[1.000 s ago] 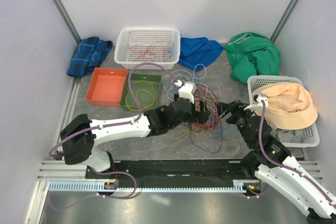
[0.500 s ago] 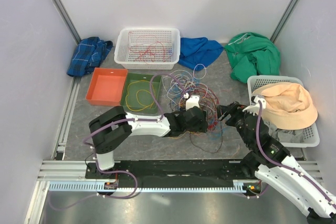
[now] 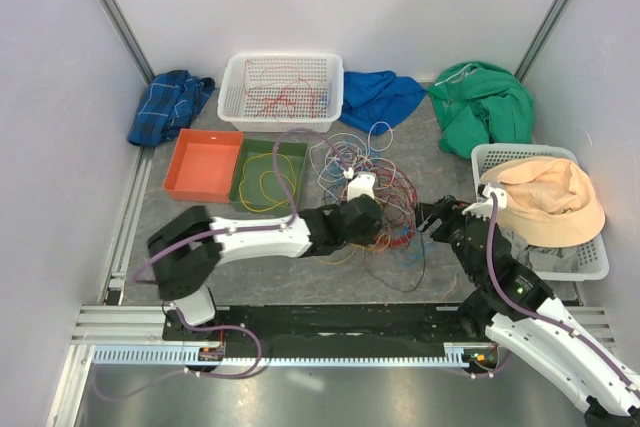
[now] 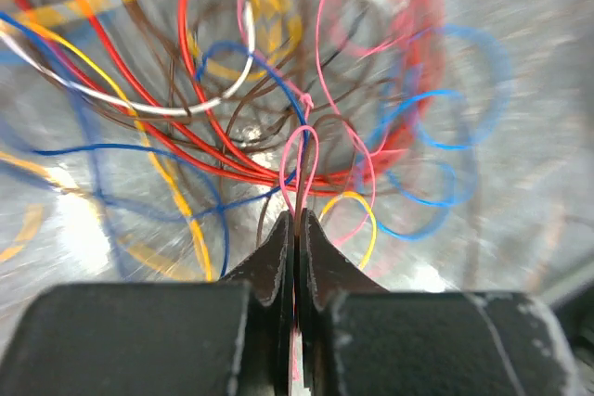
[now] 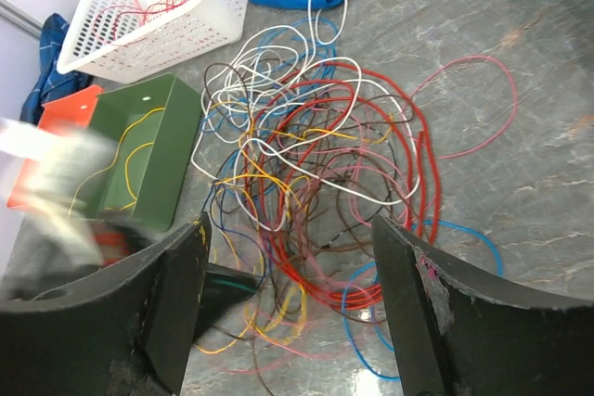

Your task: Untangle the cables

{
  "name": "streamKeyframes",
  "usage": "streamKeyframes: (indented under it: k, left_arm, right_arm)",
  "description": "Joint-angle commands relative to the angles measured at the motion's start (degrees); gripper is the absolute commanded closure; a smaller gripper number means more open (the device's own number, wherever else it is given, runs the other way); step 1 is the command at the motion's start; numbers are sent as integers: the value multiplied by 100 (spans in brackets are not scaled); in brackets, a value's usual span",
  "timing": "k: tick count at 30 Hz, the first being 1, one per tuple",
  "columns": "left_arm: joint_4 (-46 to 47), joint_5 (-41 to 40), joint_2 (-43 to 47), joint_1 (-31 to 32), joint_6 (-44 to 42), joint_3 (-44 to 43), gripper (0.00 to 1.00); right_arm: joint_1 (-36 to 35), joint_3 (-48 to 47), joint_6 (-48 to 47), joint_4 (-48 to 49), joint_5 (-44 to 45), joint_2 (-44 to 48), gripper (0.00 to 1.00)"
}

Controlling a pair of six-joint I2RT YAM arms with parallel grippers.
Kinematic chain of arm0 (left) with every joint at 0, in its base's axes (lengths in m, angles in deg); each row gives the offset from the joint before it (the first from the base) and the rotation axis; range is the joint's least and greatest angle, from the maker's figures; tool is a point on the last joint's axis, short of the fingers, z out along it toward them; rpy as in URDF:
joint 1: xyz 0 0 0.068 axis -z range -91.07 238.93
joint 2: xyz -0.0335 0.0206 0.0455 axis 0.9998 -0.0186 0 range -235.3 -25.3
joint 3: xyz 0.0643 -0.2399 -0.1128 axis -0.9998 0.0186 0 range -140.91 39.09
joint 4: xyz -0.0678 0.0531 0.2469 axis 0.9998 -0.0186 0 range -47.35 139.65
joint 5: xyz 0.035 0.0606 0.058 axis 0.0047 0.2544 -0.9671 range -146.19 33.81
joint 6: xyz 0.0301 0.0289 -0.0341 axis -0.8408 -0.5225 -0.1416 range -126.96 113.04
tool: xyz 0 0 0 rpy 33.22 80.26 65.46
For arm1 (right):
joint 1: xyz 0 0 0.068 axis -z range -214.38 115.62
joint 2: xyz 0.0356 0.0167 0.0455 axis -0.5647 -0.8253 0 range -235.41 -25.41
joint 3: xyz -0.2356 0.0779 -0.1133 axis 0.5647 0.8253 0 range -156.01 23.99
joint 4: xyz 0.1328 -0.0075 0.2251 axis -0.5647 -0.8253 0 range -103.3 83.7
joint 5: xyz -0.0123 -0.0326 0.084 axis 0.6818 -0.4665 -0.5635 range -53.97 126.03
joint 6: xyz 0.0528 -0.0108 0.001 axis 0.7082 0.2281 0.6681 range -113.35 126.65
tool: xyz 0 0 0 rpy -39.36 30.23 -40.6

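Pink cable (image 4: 300, 199) loop pinched in clamped left gripper (image 4: 297, 222), shown only by left wrist view. Right gripper (image 5: 290, 234) spread wide, holding nothing, over cables (image 5: 316, 150): thin glossy red, white, blue, yellow, brown tangle mid-bench (image 3: 420, 147). Beyond, green tray (image 3: 242, 175), white mesh basket (image 3: 232, 97).

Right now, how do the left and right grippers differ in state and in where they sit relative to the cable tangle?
The left gripper is shut, pinching a pink cable loop; the right gripper is open and holds nothing. The left gripper sits down in the tangle of cables, with strands all around its tips; the right gripper hangs back at the tangle's right edge. Both point at the same tangle.
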Motion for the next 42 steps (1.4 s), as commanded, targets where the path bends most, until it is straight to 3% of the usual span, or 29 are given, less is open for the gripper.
streamKeyframes:
  k: [1,6,10,15,21,32,35,38,42]
  left_arm:
    - [-30,-254,1629,-8,-994,-106,98]
    - [-258,458,2378,-78,-1664,-527,98]
    - [-443,854,2650,-78,-1937,-695,98]
    - [-443,837,2791,-78,-1990,-615,98]
    - [-452,1004,2809,-96,-1999,-642,98]
    - [-505,785,2827,-87,-1955,-598,98]
    - [-698,346,2879,-105,-1928,-747,98]
    - [-760,125,2941,-148,-2016,-905,98]
    - [-769,99,2915,-193,-2078,-1020,98]
  right_arm:
    - [-5,-348,-202,-128,273,185,22]
    - [-5,-331,-334,152,89,159,21]
    - [4,-375,-457,662,-647,255,22]
    - [4,-576,-606,1409,-1589,239,23]
    - [4,-761,-747,1603,-1880,-69,24]
    - [4,-700,-791,1596,-1820,-43,29]
    - [-5,-1024,-808,886,-648,-60,27]
    - [-5,-1157,-852,189,-106,9,25]
    - [4,-1026,-844,521,-647,334,25]
